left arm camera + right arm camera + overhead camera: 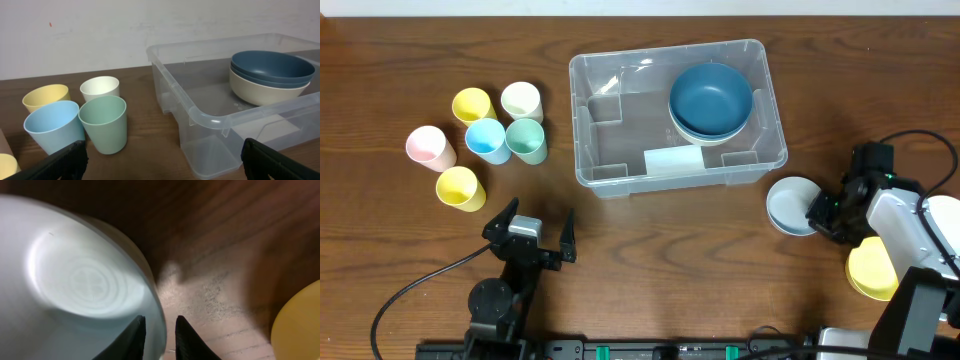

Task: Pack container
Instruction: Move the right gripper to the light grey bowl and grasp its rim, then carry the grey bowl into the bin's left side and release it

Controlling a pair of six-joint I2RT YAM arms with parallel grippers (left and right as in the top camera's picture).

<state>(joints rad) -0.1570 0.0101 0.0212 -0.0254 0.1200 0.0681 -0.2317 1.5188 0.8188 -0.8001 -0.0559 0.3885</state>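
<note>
Large clear plastic rect. container (582, 130) sits upper centre of the overhead view on the brown wood table (400, 290), white label (672, 160) on its near wall. In its right half: dark blue round bowl (710, 95) nested in a cream bowl (265, 92). Left half of the bin is bare.

Left of frame, six plastic cups stand upright in a loose cluster, well apart from the container: yellow cup (472, 103), white cup (521, 100), pink cup (428, 146), light-blue cup (486, 140), green cup (526, 140), and a 2nd yellow cup (460, 188) lowest.

Left gripper (533, 228), lower left, is spread wide, nothing btwn fingers, clear of the cups and the bin.

Right gripper (159, 319), right of frame, has a narrow gap. It straddles the rim of a pale grey-blue bowl (788, 205) just below the container's lower-right corner, one finger inside, one outside. Wrist view is blurred, so can't tell if the pads actually clamp. Yellow bowl (870, 270) is near, lower right.
</note>
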